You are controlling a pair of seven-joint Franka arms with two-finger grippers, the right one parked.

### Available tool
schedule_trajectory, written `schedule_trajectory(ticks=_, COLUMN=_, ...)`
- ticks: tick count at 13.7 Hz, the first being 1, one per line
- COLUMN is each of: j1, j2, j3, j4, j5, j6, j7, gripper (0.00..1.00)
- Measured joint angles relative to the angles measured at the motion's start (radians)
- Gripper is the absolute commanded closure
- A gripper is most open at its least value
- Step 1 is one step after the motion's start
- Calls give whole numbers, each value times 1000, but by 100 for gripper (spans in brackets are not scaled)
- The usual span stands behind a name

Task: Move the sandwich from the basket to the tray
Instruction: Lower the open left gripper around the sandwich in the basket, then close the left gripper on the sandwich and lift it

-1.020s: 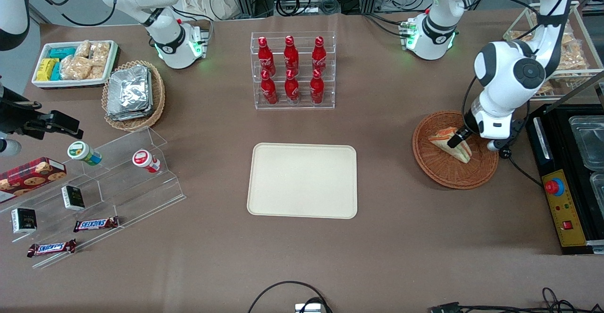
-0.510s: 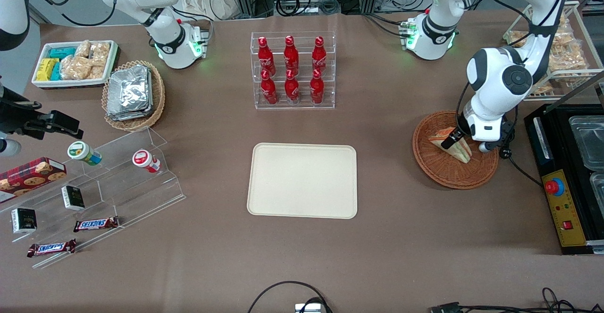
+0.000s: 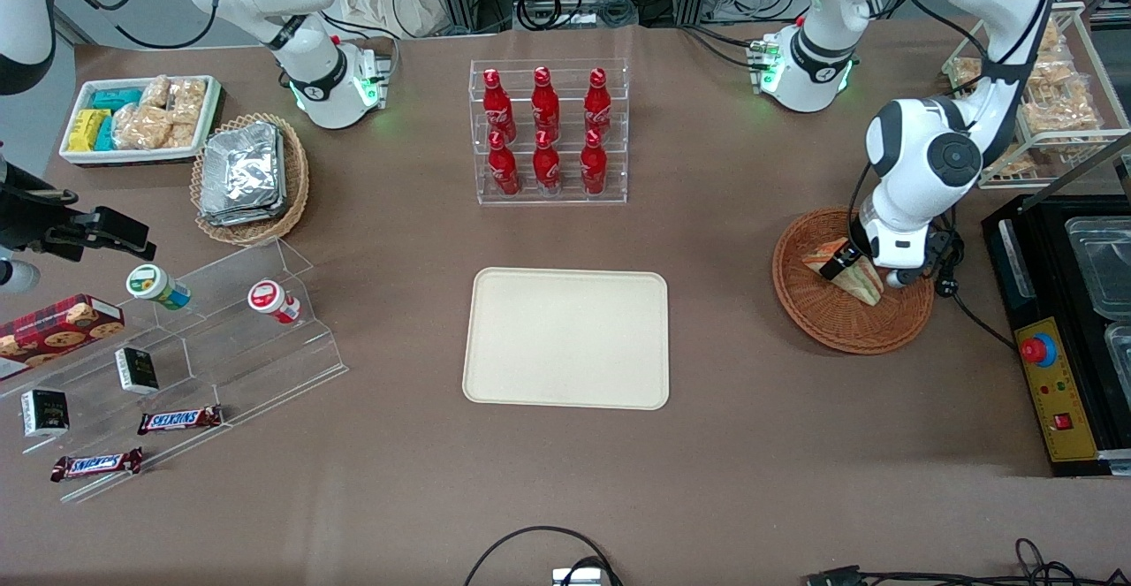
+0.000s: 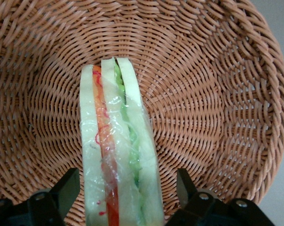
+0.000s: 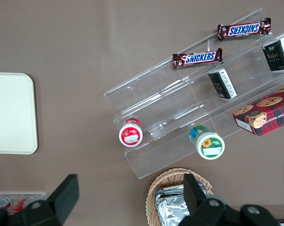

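Observation:
The sandwich (image 3: 870, 288), a wrapped white-bread wedge with red, orange and green filling, lies in the reddish-brown wicker basket (image 3: 831, 330) toward the working arm's end of the table. My gripper (image 3: 859, 273) is down in the basket and open. In the left wrist view the sandwich (image 4: 118, 155) runs between the two black fingers (image 4: 68, 188), with a gap of basket (image 4: 203, 94) weave showing on each side of it; the gripper (image 4: 127, 181) straddles the wedge's wide end. The cream tray (image 3: 565, 338) lies bare at mid-table, and its corner shows as the tray (image 5: 12, 113) in the right wrist view.
A clear rack of red bottles (image 3: 550, 131) stands farther from the camera than the tray. A black machine (image 3: 1060, 330) sits beside the basket at the table's end, with a wire rack of bagged snacks (image 3: 1051, 100) farther back. An acrylic stand (image 3: 221, 338) with snacks lies toward the parked arm's end.
The gripper has slid a little along the sandwich toward the tray side of the basket. The sandwich and basket have stayed where they were.

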Motion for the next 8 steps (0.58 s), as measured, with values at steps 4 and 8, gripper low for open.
schedule_trajectory(ticks=4, j1=0, j2=13, j3=0, j4=0, j5=25, j6=0, j7=0, gripper=79)
schedule_trajectory(ticks=8, j1=0, j2=8, j3=1, j4=10, j5=63, j6=-37, j7=0, gripper=79)
